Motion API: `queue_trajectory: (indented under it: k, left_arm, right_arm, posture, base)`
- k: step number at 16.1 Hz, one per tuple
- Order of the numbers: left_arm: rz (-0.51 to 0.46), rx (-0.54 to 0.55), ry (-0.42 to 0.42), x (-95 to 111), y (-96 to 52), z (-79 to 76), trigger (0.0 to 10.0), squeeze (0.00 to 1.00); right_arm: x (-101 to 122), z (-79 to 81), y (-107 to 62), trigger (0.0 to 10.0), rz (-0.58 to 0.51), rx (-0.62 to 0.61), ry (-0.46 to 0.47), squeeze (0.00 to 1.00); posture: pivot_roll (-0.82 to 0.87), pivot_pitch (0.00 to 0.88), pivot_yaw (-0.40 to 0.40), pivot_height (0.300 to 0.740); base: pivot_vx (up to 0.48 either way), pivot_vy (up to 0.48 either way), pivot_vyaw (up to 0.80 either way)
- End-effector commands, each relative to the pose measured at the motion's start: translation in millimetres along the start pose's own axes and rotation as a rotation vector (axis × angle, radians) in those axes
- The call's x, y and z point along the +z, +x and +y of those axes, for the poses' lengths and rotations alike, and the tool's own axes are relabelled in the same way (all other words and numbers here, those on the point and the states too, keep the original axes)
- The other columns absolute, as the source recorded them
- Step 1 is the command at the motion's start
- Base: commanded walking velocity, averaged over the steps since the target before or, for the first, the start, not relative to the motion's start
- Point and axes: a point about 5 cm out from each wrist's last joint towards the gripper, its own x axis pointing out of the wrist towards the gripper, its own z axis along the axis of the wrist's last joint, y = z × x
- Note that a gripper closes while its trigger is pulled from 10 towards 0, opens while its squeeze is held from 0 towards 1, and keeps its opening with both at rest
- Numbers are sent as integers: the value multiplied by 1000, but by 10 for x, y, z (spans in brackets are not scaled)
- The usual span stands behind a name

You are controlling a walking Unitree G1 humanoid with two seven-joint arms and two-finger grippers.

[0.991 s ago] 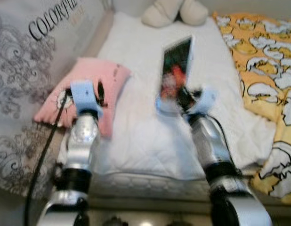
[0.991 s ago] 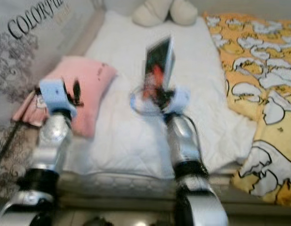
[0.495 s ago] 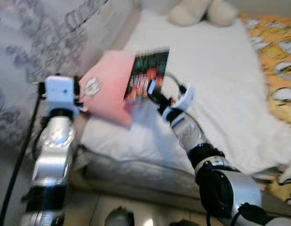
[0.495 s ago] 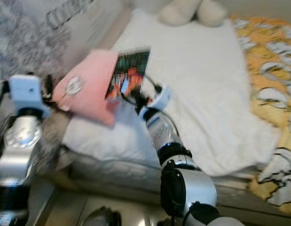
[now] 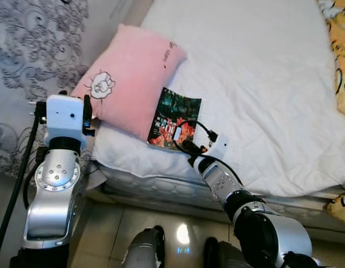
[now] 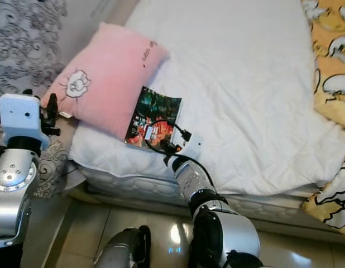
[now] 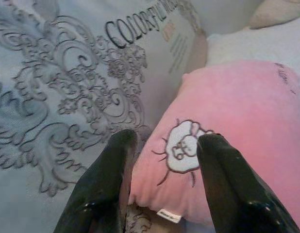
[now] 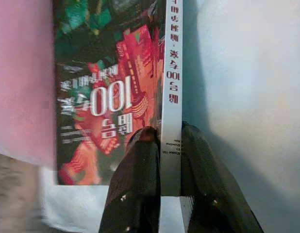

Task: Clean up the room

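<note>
Here, right gripper (image 8: 170,141) clamps book (image 5: 175,118) — beside pink pillow (image 5: 130,78).

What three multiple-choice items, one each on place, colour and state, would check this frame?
1. Where does the book lie?
A. On the floor
B. On the bed beside the pillow
C. On the yellow blanket

2. What colour is the pillow?
A. Pink
B. Blue
C. Green

3. How are the right gripper fingers?
A. Wide open above the book
B. Shut on the pillow
C. Shut on the book's spine

Key: B, the book rests on the white bed against the pillow; A, the pillow is pink; C, the right wrist view shows both fingers clamping the spine.
</note>
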Motion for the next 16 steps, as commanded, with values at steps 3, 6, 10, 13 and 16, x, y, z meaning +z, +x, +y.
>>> queue_trajectory:
  k: [3, 6, 10, 13, 16]
  left_arm:
    - [34, -15, 1, -28, -41, -15, 10000, 0]
    - [47, -31, -1, -29, -76, -41, 10000, 0]
    - [50, -29, -10, -35, -80, -52, 10000, 0]
    - [58, -25, -17, -55, -81, -64, 10000, 0]
    - [62, -37, -40, -76, -114, -119, 10000, 0]
  right_arm:
    - [-35, -122, -40, 0, 11, -80, -73, 0]
    - [-13, -103, -29, 0, -12, -114, -102, 553]
    - [-88, -103, -38, 0, -10, -199, -191, 20]
    - [-117, -106, -42, 0, -3, -246, -253, 0]
    - [-66, -132, -50, 0, -36, -317, -322, 0]
  posture:
    - [296, 314, 85, 740]
    - [293, 310, 81, 740]
    - [286, 302, 67, 740]
    - [276, 296, 54, 740]
    - [264, 286, 47, 740]
  base:
    - [0, 0, 0]
    - [0, 0, 0]
    - [0, 0, 0]
    - [0, 0, 0]
    - [0, 0, 0]
